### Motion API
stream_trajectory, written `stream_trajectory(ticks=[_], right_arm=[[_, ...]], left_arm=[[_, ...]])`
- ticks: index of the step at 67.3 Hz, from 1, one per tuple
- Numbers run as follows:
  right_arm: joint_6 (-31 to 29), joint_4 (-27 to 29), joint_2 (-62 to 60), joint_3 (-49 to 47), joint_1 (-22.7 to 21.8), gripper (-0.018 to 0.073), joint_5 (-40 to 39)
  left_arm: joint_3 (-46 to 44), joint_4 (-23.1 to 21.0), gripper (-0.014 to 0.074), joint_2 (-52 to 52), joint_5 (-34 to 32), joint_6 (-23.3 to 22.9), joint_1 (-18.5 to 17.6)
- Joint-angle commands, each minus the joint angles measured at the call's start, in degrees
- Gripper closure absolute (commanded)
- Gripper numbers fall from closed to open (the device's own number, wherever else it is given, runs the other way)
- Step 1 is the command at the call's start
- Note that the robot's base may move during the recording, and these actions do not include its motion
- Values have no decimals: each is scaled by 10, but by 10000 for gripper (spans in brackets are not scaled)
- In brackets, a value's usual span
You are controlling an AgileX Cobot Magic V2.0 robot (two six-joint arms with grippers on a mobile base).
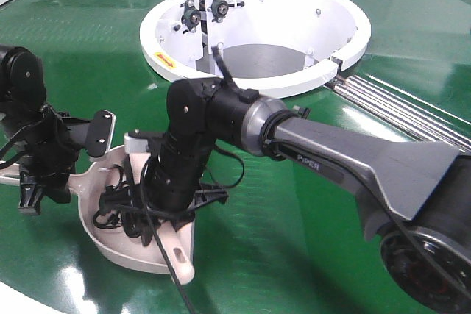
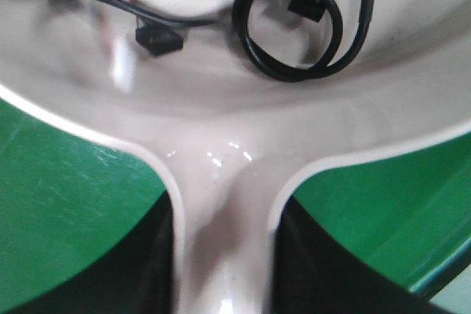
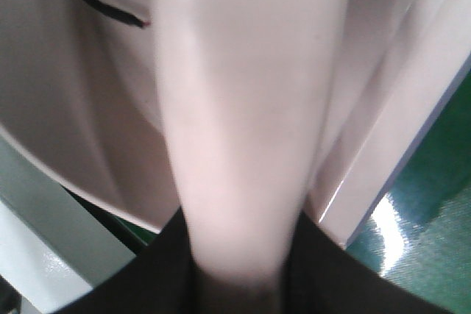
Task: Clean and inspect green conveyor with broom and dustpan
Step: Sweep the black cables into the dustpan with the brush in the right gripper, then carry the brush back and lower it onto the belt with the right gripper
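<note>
Front view: dustpan (image 1: 121, 259) sits near-left on the green conveyor (image 1: 294, 204), black cables (image 1: 118, 207) heaped inside; broom (image 1: 182, 251) handle pokes out on the near side.
Left wrist: left pincer (image 2: 224, 277) clamped on the dustpan handle.
Right wrist: right pincer (image 3: 239, 277) clamped on the broom; view blurred.
Risk: bristles could snag cable loops and flick them out; a tilted pan would spill them.

The green conveyor (image 1: 294, 218), glossy and curved, fills the front view. On it, at about eight o'clock, lies the dustpan (image 1: 110, 244). Its white central ring (image 1: 162, 38) sits at twelve, with steel rollers (image 1: 390, 104) toward three.
</note>
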Motion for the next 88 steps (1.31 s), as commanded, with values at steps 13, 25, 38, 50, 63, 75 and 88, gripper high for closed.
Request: stream_trajectory(ticks=[13,25,38,50,63,75,88], right_arm=[[18,-120,-106,-22,-24,564,32],[6,-136,-160,-22,-71,564,32],[-37,-137,-207,-13,-132,564,32],[-82,-145,-245,61,-203,564,31],[-144,-152,-287,179,-296,564,13],[-192,-156,-309,256,-359,564,-1],[-203,-181,-313,330,-375,564,-36]], left_arm=[[-16,-9,604,-28,1,-5,-3],[-16,-9,604,-28,1,-5,-3],[-16,-9,604,-28,1,-5,-3],[-16,-9,604,-28,1,-5,-3],[-16,-9,604,-28,1,-5,-3],[-16,-9,604,-28,1,-5,-3],[-16,-9,604,-28,1,-5,-3]])
